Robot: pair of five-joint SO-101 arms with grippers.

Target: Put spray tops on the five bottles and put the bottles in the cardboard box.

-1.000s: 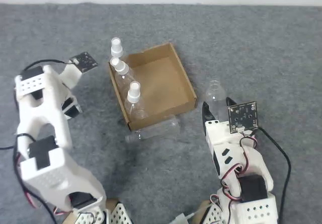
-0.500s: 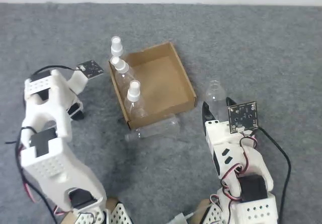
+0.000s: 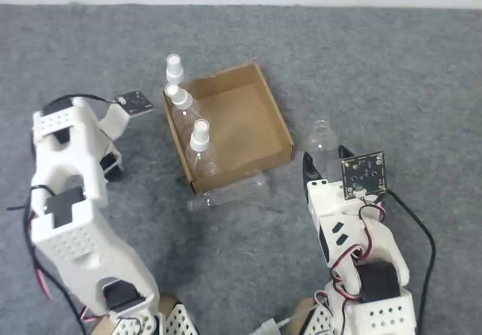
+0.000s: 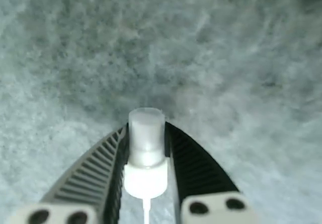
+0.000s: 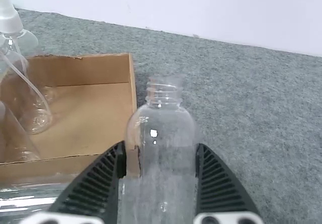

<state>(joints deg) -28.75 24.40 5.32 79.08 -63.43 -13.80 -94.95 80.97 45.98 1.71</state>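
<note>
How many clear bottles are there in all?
5. Three spray-topped bottles stand along one cardboard box wall; a topless bottle lies in front of it; an open-necked bottle stands in the right end effector.

The dip tube (thin white stem) of the spray top [image 4: 146,148] is cut off at the frame edge. The base of the open bottle [image 5: 163,143] lies out of frame. High view, left of centre: the left arm [image 3: 71,162] covers the spray top.
</note>
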